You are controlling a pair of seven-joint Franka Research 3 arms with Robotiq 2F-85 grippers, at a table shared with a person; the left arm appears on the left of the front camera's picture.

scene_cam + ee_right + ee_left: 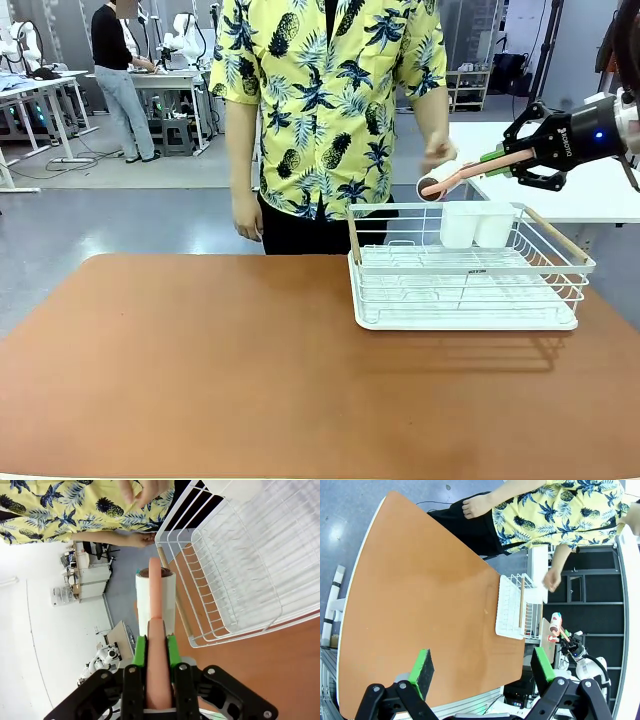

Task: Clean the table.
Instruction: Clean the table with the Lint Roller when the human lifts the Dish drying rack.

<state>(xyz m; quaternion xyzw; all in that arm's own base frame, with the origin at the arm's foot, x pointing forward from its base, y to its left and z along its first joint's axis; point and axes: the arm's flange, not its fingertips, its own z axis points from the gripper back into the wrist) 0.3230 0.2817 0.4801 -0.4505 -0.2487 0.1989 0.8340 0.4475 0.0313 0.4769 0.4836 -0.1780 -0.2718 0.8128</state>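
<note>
Seemingly cleaning has not begun: at two o'clock the right gripper [497, 160] is clamped on a lint roller [445, 181], raised beside the wire rack [465, 290], off the brown table [200, 360] spreading toward six o'clock.

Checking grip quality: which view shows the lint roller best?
Right wrist view: the lint roller runs up the middle, its pink handle clamped between the pads of the right pincer, its white roll in plain sight. The front view gives the roller side-on and smaller. The left wrist view has it tiny and far off.
</note>
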